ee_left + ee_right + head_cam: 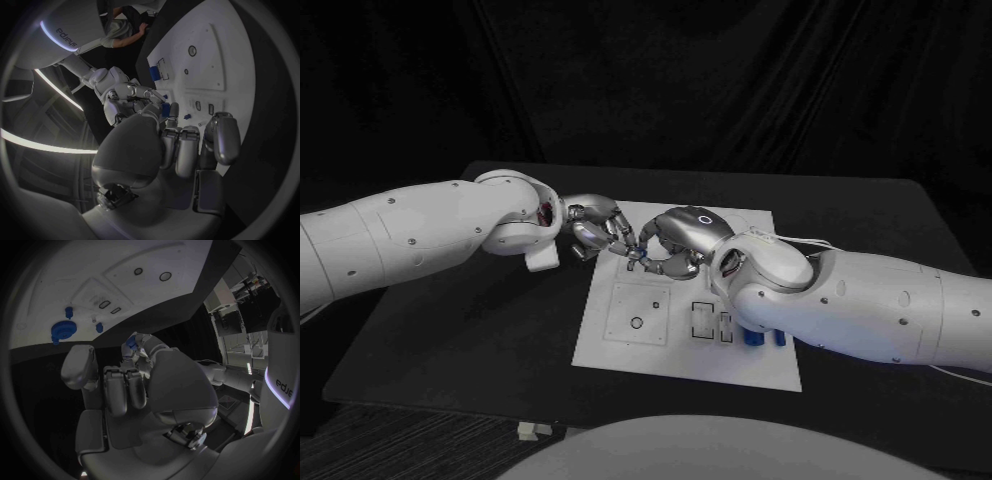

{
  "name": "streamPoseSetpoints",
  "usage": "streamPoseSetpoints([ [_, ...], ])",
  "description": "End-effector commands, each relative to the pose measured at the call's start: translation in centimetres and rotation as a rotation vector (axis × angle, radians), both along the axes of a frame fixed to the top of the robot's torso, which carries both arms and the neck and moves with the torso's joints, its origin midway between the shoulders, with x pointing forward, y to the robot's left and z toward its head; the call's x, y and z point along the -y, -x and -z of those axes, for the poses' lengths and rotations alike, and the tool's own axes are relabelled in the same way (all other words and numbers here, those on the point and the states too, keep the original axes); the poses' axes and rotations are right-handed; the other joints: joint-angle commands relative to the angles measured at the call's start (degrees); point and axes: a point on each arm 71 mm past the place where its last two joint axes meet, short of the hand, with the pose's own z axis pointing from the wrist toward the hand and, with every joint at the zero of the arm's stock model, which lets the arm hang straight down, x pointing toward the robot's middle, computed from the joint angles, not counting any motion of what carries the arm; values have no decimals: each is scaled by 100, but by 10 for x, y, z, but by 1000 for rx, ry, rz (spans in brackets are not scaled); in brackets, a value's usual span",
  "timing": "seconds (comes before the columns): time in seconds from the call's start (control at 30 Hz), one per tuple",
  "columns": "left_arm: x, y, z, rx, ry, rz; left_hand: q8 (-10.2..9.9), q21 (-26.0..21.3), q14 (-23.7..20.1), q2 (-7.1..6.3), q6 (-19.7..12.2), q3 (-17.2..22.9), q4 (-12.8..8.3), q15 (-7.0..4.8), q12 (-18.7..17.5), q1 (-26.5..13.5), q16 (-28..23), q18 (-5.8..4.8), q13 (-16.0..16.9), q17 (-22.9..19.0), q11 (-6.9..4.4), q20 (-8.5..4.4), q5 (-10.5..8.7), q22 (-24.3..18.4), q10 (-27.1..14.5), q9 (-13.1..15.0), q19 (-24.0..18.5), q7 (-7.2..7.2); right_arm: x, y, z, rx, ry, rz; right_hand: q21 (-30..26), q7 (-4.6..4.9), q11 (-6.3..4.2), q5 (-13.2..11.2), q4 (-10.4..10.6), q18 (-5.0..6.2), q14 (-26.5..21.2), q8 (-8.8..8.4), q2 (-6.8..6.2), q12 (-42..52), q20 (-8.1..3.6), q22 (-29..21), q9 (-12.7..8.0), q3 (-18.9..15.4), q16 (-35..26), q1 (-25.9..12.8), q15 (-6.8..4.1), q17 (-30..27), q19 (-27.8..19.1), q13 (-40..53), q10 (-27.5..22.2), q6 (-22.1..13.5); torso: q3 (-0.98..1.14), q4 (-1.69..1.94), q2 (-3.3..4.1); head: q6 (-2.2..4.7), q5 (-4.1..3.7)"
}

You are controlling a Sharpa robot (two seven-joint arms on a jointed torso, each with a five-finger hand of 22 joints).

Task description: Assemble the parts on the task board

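- Centrally, we see the white task board [678, 350] lying flat on the black table [459, 330], with both hands meeting above its far half.
- We find the left hand [600, 232] and the right hand [678, 240] fingertip to fingertip; in the left wrist view a small blue part [165, 109] sits between the fingers of the two hands.
- We read the left hand as pinching this part with its other fingers curled in; whether the right hand also grips it or merely touches it, we cannot tell.
- We note further blue parts [764, 338] at the board's near right edge, just beside the right forearm, and in the right wrist view a blue round toothed piece [63, 330] with two smaller blue pegs [99, 327] beside it on the board.
- We judge the parts to be light, stiff moulded plastic with smooth faces, likely slippery against metal fingertips; a pinch across opposite flat sides should hold best.
- We judge the round piece best taken by its rim, the pegs by their shafts.
- We describe the board as a rigid matt plate with round holes, small slots and a raised square panel [640, 313]; the hands are polished silver, the arms glossy white.
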Motion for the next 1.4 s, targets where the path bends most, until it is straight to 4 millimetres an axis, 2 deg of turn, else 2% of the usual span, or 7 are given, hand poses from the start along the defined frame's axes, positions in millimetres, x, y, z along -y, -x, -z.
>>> streamPoseSetpoints([
  [0.03, 5, 1, -1, 6, 40, 13, 5, 14, 593, 58, 117, 195, 4, -48, -20, 109, 15, -11, 1197, 1508, -65, -59, -40, 1006, 233, -23, 5, -35, -3, 1, -2, 18, 5, -15, -21, 3, -49, -50, -20, 0, 596, -48, -19, 14, -44, 791, -14, 20, 15, 60, -32, 1510, 5, 1510, 599, 16, 0, 0, 0, 1, 5],
  [0.3, 5, 2, 0, -6, 34, 21, -65, 2, 593, -11, 234, 882, 23, -51, -40, 53, 15, -10, 1180, 1508, -66, -73, -82, 1004, 216, -92, -7, -32, -3, 2, -2, 31, 15, -20, -60, 54, -7, -215, -55, 1, 596, -202, -38, 14, -27, 783, -76, 24, 15, 73, -1, 1510, -12, 1510, 599, -110, -2, 0, -1, 1, 9],
  [0.47, 5, 2, 1, -12, 18, 14, -83, 9, 593, -241, 345, 1441, -69, -61, -43, -141, 15, -11, 1178, 1508, -72, -78, -9, 1005, 215, -115, -9, -43, -1, 1, -1, 30, 22, -18, -97, 89, -14, -415, -90, 10, 596, -435, -56, 14, -9, 775, -163, 17, 15, 93, 4, 1510, -28, 1510, 599, -421, -1, -1, -3, 1, 12],
  [0.7, 2, 0, 3, -7, -25, -35, -95, 28, 593, -421, 450, 1844, -235, -77, -56, -381, 15, -13, 1165, 1508, -88, -91, 200, 1008, 206, -121, 0, -57, 8, 0, -1, 34, 36, -7, -154, 79, -93, -770, -125, 22, 596, -727, -80, 14, -58, 764, -273, -57, 15, 129, -60, 1510, -47, 1510, 599, -947, -1, -1, -1, 1, 22],
  [0.77, 1, 0, 4, -5, -36, -49, -102, 27, 593, -455, 466, 1926, -288, -81, -66, -432, 15, -13, 1154, 1508, -92, -96, 237, 1007, 194, -123, -1, -59, 10, -1, 0, 35, 42, -2, -207, 65, -106, -1112, -139, 29, 596, -796, -109, 14, -69, 752, -318, -131, 15, 157, -72, 1510, -65, 1510, 599, -1095, 0, -1, -2, 1, 18],
  [1.0, -1, 0, 6, -11, -77, -83, -115, -23, 593, -512, 501, 2031, -364, -86, -133, -525, 15, -1, 1087, 1508, -92, -101, 288, 990, 116, -128, -30, -66, 24, -1, -1, 43, 42, 18, -243, 60, -111, -1510, -83, 31, 596, -803, -114, 14, -74, 746, -348, -276, 15, 152, -76, 1510, -72, 1510, 599, -1159, -1, 0, -1, 1, 36],
  [1.4, -4, 5, 11, -109, -280, -126, -96, 189, 593, -599, 547, 2190, -524, -115, -95, -735, 15, -47, 1120, 1508, -125, -124, 449, 1053, 190, -101, 113, -81, 91, 8, -29, 82, 17, 116, -296, 78, -93, -1507, -36, 37, 596, -698, -46, 14, -67, 736, -333, -322, 15, 230, -64, 1510, -84, 1510, 599, -988, 12, 3, -4, 1, 115],
])
